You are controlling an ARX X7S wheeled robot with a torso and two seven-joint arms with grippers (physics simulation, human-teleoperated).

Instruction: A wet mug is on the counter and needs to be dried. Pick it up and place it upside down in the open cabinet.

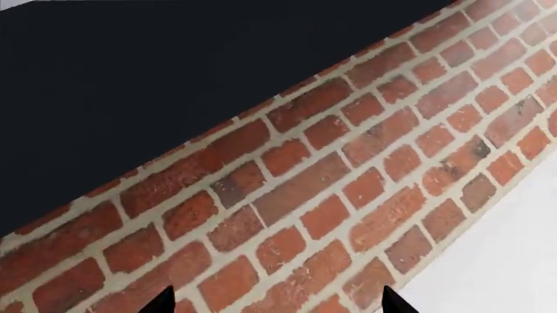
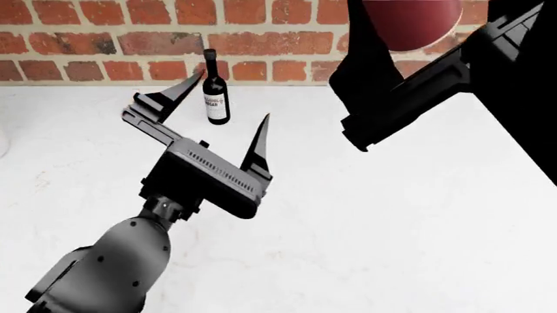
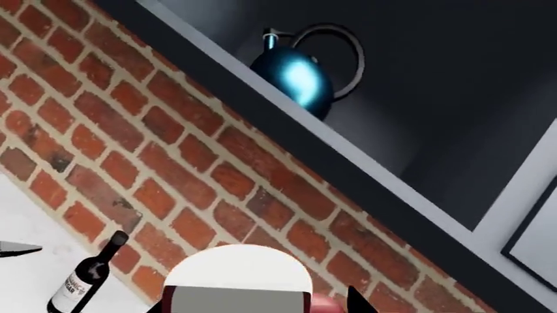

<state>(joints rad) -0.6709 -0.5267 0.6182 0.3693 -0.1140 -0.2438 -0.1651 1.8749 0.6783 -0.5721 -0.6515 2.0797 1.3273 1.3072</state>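
mug [image 3: 237, 282] near right wrist, blue kettle [image 3: 296, 75] in cabinet [image 3: 374, 173]

The left arm's grey rounded forearm segment [image 2: 113, 261] showed a smooth matte shell with small dark dots, and a darker band low at its end. It narrowed into a black wrist joint. Ahead sat the left black boxy gripper [image 2: 222, 114], its body ribbed with a row of fine slots, its two fingers thin, dark and tapering to sharp points. The right black angular gripper [image 2: 409, 39] looked blocky, flat-sided and nearly featureless, all hard edges in solid black.
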